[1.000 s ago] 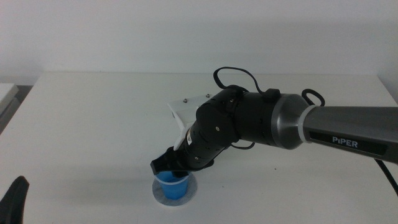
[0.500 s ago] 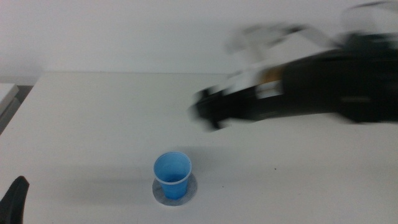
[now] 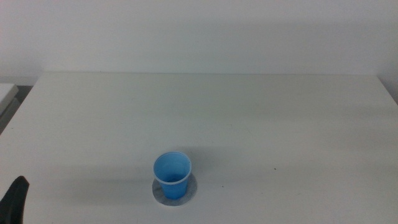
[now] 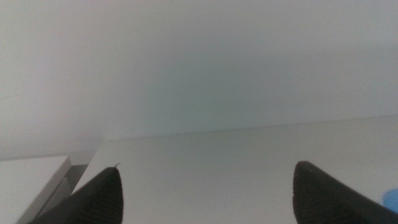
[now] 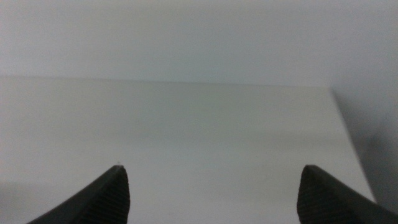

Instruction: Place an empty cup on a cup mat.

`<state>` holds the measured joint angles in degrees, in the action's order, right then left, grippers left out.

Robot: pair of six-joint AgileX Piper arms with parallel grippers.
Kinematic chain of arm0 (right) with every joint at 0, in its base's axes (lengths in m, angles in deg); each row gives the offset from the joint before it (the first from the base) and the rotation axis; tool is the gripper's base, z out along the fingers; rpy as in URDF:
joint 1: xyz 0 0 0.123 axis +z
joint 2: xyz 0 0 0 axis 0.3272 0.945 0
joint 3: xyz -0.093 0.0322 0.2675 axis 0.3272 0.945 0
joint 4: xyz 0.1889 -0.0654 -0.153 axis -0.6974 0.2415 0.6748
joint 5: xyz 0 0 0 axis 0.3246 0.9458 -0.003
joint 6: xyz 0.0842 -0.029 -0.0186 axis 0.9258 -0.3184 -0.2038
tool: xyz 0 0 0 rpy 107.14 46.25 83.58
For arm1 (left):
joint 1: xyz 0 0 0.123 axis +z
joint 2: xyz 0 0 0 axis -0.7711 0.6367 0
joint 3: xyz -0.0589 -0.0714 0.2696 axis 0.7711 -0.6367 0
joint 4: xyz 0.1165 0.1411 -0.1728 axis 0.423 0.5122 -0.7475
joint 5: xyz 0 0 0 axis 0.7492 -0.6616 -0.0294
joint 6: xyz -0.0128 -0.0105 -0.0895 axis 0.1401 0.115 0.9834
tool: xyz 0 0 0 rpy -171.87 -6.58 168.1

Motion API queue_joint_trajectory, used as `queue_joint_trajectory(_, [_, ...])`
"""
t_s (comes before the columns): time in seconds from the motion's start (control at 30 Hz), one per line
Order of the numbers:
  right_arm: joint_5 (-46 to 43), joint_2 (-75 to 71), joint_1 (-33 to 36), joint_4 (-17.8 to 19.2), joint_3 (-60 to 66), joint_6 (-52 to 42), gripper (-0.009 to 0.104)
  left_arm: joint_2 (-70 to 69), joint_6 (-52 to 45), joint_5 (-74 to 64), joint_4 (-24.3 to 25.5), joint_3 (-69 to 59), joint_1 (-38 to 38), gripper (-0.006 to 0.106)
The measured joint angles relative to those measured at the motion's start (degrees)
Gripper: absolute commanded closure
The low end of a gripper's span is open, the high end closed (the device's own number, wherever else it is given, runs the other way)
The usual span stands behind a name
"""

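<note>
The blue cup [image 3: 172, 175] stands upright and empty on the grey cup mat [image 3: 193, 188] near the table's front edge, left of centre. No gripper touches it. My left gripper [image 3: 15, 200] waits at the bottom left corner of the middle view; in the left wrist view [image 4: 208, 193] its jaws stand wide apart and empty, with a blue sliver of the cup [image 4: 392, 200] at the picture's edge. My right gripper [image 5: 211, 196] is out of the middle view; its jaws stand wide apart and empty over bare table.
The white table [image 3: 249, 118] ends at a pale wall behind. A pale object [image 3: 6, 93] lies beyond the table's left edge. The right wrist view shows the table's far corner [image 5: 329, 90].
The right arm let go of the cup on the mat, pulled back up and to the right, and has left the middle view. The cup stays on the mat.
</note>
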<state>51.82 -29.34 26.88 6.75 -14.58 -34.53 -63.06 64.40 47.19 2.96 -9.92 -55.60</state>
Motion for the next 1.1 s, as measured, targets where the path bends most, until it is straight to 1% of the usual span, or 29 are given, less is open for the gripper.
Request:
queue_joint_trajectory(0.1, [-3.1, -7.3, -3.9, -2.1, 6.4, -1.9, 0.004, 0.0, 0.0, 0.0, 0.0, 0.0, 0.0, 0.007])
queue_joint_trajectory(0.23, [-4.9, -14.1, -6.9, -4.8, 12.6, -5.3, 0.004, 0.0, 0.0, 0.0, 0.0, 0.0, 0.0, 0.007])
queue_joint_trajectory(0.27, [-5.9, -17.6, -7.8, -7.5, 15.5, -9.7, 0.004, 0.0, 0.0, 0.0, 0.0, 0.0, 0.0, 0.007])
queue_joint_trajectory(0.33, [-6.8, -20.9, -8.0, -9.4, 17.8, -13.5, 0.004, 0.0, 0.0, 0.0, 0.0, 0.0, 0.0, 0.007])
queue_joint_trajectory(0.37, [-7.2, -22.5, -8.1, -9.7, 18.7, -14.5, 0.004, 0.0, 0.0, 0.0, 0.0, 0.0, 0.0, 0.007])
queue_joint_trajectory(0.5, [-8.7, -27.4, -8.2, -8.2, 20.5, -14.9, 0.004, 0.0, 0.0, 0.0, 0.0, 0.0, 0.0, 0.007])
queue_joint_trajectory(0.6, [-10.8, -30.7, -8.2, -7.5, 20.9, -12.8, 0.004, 0.0, 0.0, 0.0, 0.0, 0.0, 0.0, 0.007])
queue_joint_trajectory(0.8, [-11.7, -32.4, -8.2, -5.6, 24.0, -11.6, 0.004, 0.0, 0.0, 0.0, 0.0, 0.0, 0.0, 0.007])
queue_joint_trajectory(0.93, [-11.4, -32.4, -8.2, -5.5, 28.2, -11.5, 0.004, 0.0, 0.0, 0.0, 0.0, 0.0, 0.0, 0.007])
queue_joint_trajectory(1.1, [-10.0, -32.4, -8.2, -5.8, 28.9, -11.3, 0.004, 0.0, 0.0, 0.0, 0.0, 0.0, 0.0, 0.007])
